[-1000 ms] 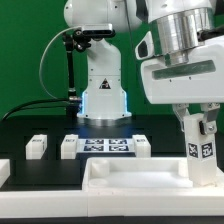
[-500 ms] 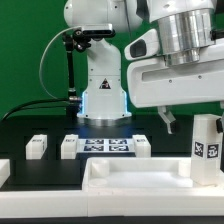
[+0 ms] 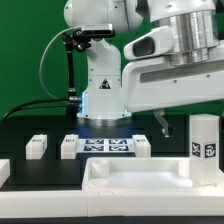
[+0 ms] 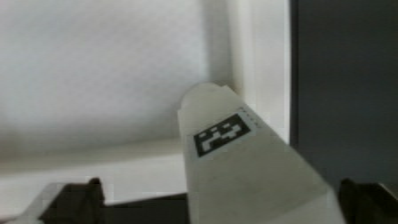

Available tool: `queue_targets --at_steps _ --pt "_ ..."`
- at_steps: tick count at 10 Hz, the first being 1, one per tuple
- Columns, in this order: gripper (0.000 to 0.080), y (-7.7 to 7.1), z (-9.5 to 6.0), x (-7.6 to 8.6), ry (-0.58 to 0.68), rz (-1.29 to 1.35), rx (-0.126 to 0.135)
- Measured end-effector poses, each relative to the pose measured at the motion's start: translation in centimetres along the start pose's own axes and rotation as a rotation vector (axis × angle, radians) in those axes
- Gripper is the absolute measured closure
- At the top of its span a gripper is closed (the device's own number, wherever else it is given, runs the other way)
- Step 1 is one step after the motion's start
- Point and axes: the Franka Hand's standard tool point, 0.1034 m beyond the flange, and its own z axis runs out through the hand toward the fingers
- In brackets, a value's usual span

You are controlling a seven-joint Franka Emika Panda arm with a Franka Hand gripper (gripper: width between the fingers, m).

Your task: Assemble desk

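Note:
The white desk top [image 3: 100,172] lies flat at the front of the black table, rim up. One white square leg [image 3: 203,148] with a marker tag stands upright in its corner at the exterior view's right. My gripper [image 3: 176,121] hangs open around the leg's upper part, one finger on each side of it. One dark finger [image 3: 165,122] shows. In the wrist view the leg [image 4: 231,150] rises between my two spread fingertips [image 4: 80,200], with the desk top [image 4: 107,80] below. The gripper [image 4: 222,205] holds nothing.
Loose white legs lie behind the desk top: two [image 3: 36,146] [image 3: 70,146] on the exterior view's left and one [image 3: 141,146] at the middle. The marker board [image 3: 105,146] lies between them. The robot base [image 3: 100,95] stands behind, and another white part [image 3: 3,168] sits at the left edge.
My gripper was shut on the leg a second ago. It has let go, opened, and turned. The leg stays upright in the corner.

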Motion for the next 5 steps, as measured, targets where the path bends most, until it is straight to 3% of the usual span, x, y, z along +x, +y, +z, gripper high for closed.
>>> queue_targets --at_steps 3,5 --pt "0.0150 -0.34 0.60 -0.36 -0.004 -0.104 -0.012" --pt "0.0422 -0.33 0.60 -0.36 -0.004 -0.071 -0.012"
